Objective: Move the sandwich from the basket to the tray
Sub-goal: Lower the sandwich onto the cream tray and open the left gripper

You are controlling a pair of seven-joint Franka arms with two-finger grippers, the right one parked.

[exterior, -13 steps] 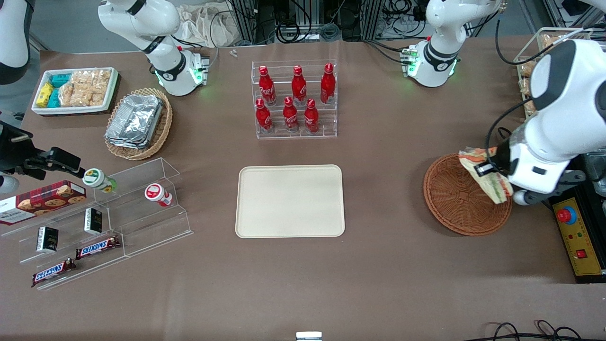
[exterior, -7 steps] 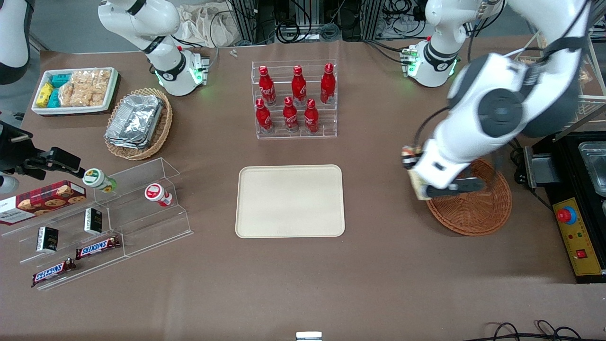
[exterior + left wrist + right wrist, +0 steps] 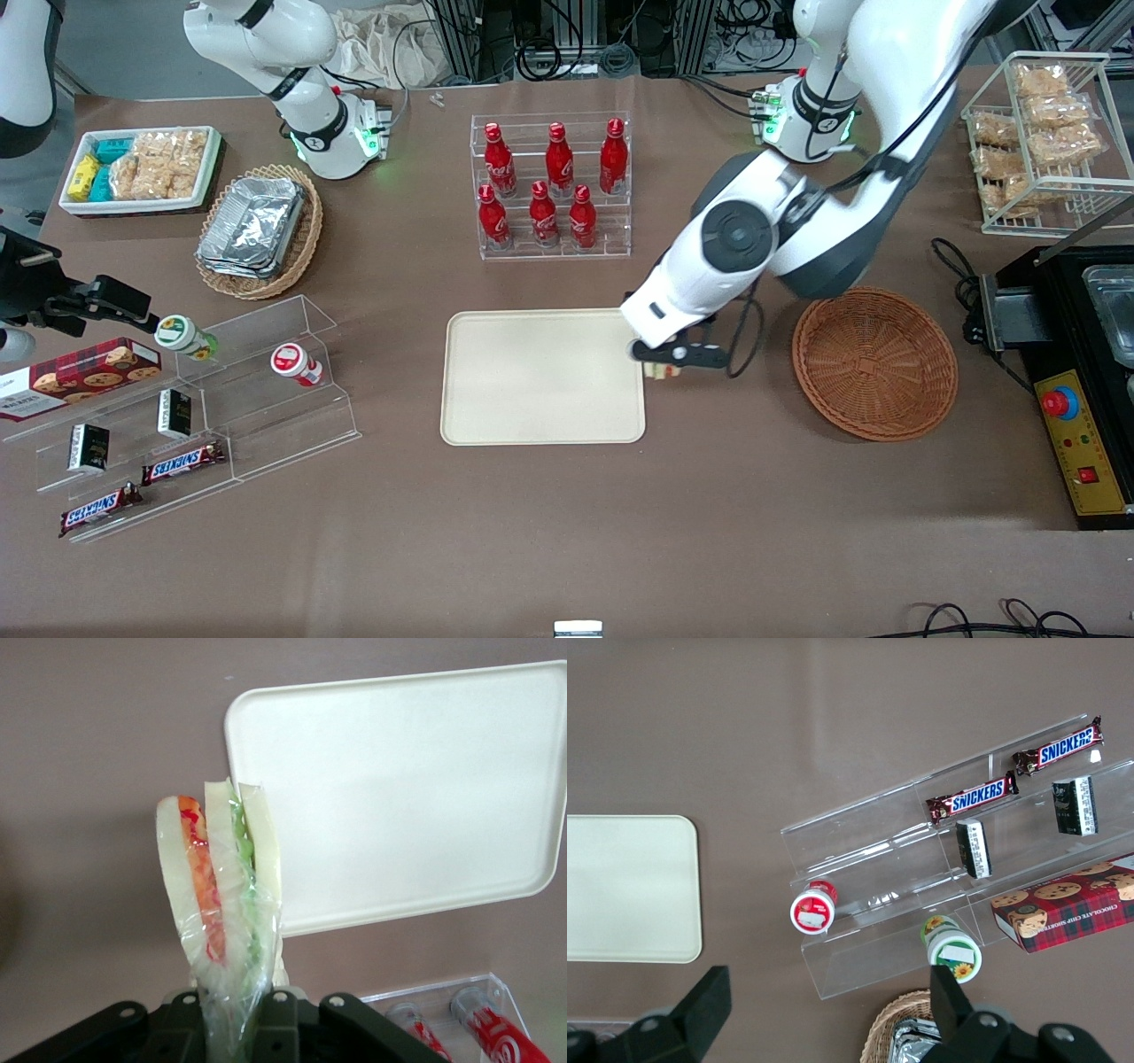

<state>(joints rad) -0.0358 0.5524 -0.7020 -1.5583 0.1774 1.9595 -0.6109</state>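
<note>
The sandwich [image 3: 221, 895], a plastic-wrapped wedge of white bread with orange, red and green layers, hangs in the air, clamped at its lower end between the fingers of my pincer [image 3: 232, 1014], which are closed tight on it. In the front view the sandwich [image 3: 662, 369] shows only as a small pale piece under my pincer [image 3: 666, 361], right at the edge of the tray [image 3: 532, 390] that faces the working arm's end of the tabletop [image 3: 567, 532]; it touches neither tray nor tabletop that I can see. The tray lies flat and bare. The basket [image 3: 874, 361], round and reddish-brown, sits at about 3 o'clock from my pincer, well apart, with nothing in it. A clear stand of red bottles [image 3: 549, 186] stands at about 11 o'clock from my pincer, farther from the front camera than the tray.
</note>
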